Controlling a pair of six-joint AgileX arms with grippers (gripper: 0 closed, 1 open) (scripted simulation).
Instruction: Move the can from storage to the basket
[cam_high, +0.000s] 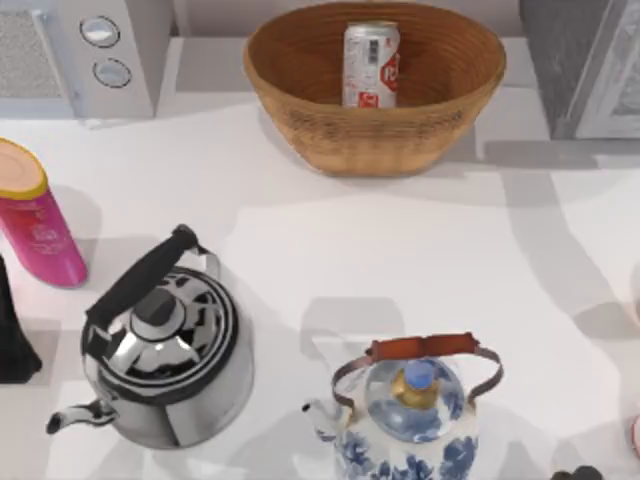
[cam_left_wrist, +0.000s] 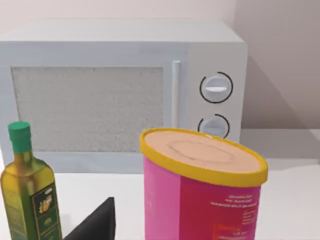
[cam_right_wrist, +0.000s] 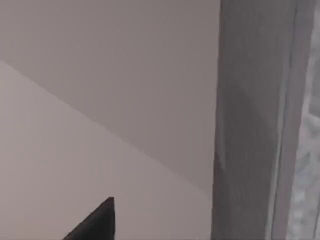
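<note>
The can (cam_high: 371, 65), silver with a white-and-red label, stands upright inside the basket (cam_high: 300, 60), a tan woven bowl at the table's back middle. No gripper is near either of them. My left gripper (cam_high: 12, 335) is a dark shape at the table's left edge, just in front of the pink bottle; a black part of it (cam_left_wrist: 95, 222) shows low in the left wrist view. A black part of my right gripper (cam_right_wrist: 95, 222) shows in the right wrist view, facing a grey cabinet side (cam_right_wrist: 260, 120) and a bare wall.
A pink yellow-topped bottle (cam_high: 40, 225) stands at the left and a microwave (cam_high: 90, 50) at the back left. A steel kettle (cam_high: 165, 345) and a blue-and-white kettle (cam_high: 415, 415) sit in front. A grey cabinet (cam_high: 585, 65) is at the back right. An olive-oil bottle (cam_left_wrist: 27, 200) stands by the microwave.
</note>
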